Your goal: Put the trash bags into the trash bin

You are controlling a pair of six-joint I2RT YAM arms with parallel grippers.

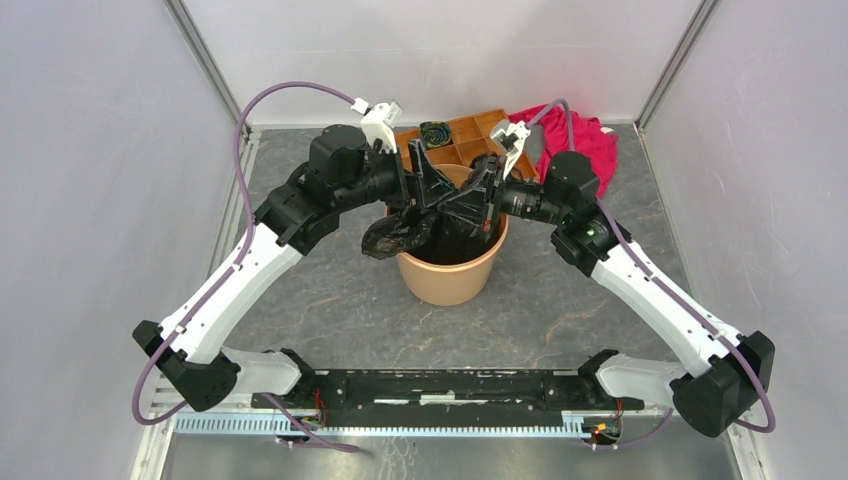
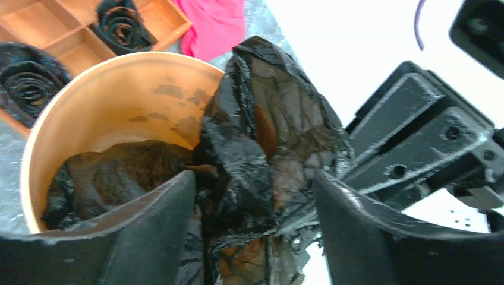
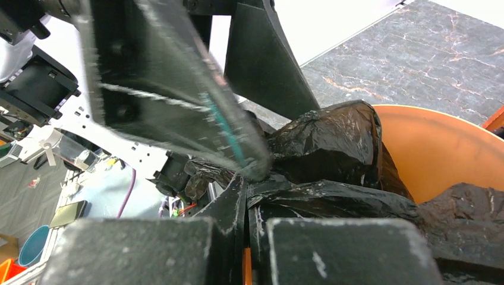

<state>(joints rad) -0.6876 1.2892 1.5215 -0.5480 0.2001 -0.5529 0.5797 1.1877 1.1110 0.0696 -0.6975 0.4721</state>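
One lobe of the trash bag is draped over the rim of the light-orange trash bin, the rest inside; with the right pincer clamped on the film and the left pincer spread open around it, that lobe is best tucked inward.

Robot test cell in a laboratory, as seen around me. Plain pale wall panels set in metal struts enclose a dark marbled counter. My two arms are bolted to a black rail at its near edge, with purple cables looping free. The counter carries staged props: a trash bin, an orange tray and a red cloth. My right wrist view shows, past the cell, a blurred workroom floor strewn with equipment.
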